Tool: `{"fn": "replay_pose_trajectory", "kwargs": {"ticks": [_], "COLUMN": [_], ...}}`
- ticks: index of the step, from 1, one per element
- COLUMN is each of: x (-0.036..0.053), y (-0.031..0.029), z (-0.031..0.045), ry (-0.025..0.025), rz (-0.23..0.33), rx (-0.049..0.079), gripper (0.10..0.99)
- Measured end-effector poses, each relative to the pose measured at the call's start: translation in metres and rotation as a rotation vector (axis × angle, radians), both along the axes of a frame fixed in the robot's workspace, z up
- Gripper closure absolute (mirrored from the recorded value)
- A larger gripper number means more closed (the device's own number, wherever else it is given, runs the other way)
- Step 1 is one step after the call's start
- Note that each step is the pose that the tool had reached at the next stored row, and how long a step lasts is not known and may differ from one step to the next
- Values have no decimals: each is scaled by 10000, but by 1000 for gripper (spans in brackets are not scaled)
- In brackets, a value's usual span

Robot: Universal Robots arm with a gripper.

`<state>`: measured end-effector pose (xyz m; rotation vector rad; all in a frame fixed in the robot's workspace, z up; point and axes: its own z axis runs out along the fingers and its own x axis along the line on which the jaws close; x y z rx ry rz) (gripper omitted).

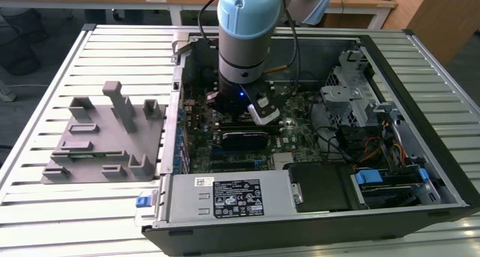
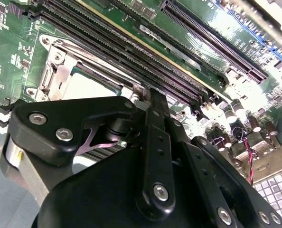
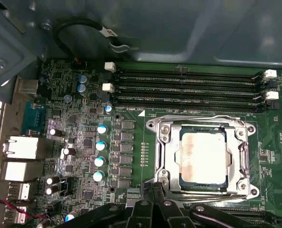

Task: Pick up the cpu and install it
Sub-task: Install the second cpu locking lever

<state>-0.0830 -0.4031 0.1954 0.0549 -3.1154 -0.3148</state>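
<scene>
The cpu (image 3: 202,159), a flat square chip with a silvery top, lies flat inside the socket frame (image 3: 167,156) on the green motherboard (image 3: 131,142). A thin metal lever (image 3: 198,118) runs along one side of that frame. The second wrist view shows a corner of the cpu (image 2: 91,85) just beyond the gripper's black linkage. My gripper (image 3: 155,209) hovers close over the socket's edge, beside the cpu, with nothing visibly held. In the exterior view the arm reaches straight down into the open computer case, and the gripper (image 1: 240,113) sits low over the board.
Several memory slots (image 3: 188,88) run beside the socket. Case walls (image 1: 180,99), a drive cage (image 1: 352,88) and the power supply (image 1: 225,198) hem the arm in. A grey plastic tray (image 1: 105,150) with upright posts lies on the slatted table at the exterior view's left.
</scene>
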Motion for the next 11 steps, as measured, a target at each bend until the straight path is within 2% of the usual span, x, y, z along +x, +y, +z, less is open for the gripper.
{"fn": "replay_pose_trajectory", "kwargs": {"ticks": [4, 11], "x": [1, 15], "y": [-1, -7], "z": [15, 40], "ry": [1, 75], "rz": [-2, -1], "rx": [13, 4], "gripper": [980, 980]}}
